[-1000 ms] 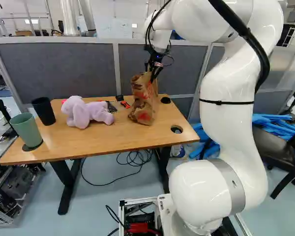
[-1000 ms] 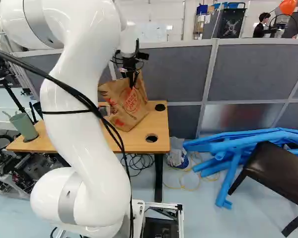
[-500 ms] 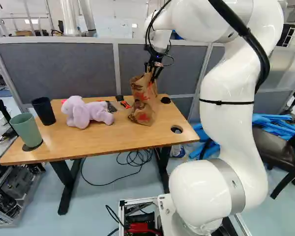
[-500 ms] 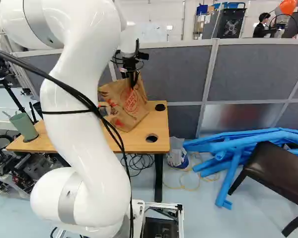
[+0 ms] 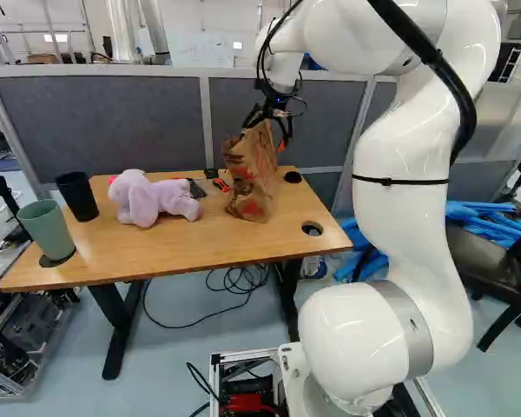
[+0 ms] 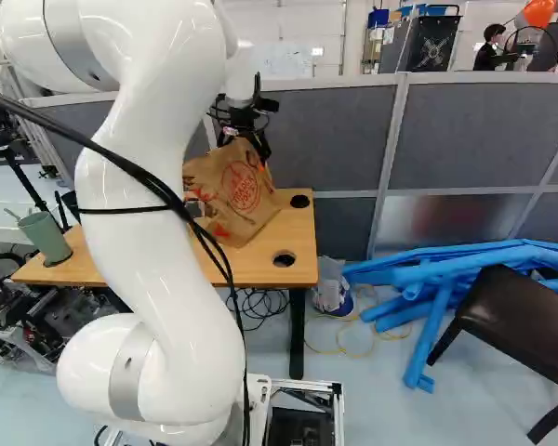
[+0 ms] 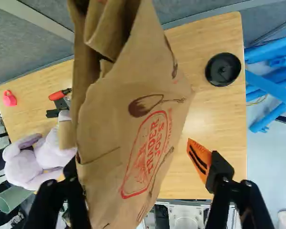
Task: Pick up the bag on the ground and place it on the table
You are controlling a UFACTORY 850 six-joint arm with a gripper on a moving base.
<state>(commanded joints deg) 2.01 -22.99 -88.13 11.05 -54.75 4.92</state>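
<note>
1. I have my gripper [image 5: 265,137] open, its two fingers wide apart at the top of the paper bag [image 7: 128,119]
2. The bag stands on the table [image 5: 174,248], near the purple plush toy [image 5: 148,200]
3. In the wrist view, one orange pad [image 7: 199,160] is apart from it

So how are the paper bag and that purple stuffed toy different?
The bag is brown paper with red print, while the stuffed toy is pale purple and looks soft. The bag stands tall, while the toy lies low. The bag is between the open fingers of the gripper, while the toy is outside them. Both are on the table.
</note>
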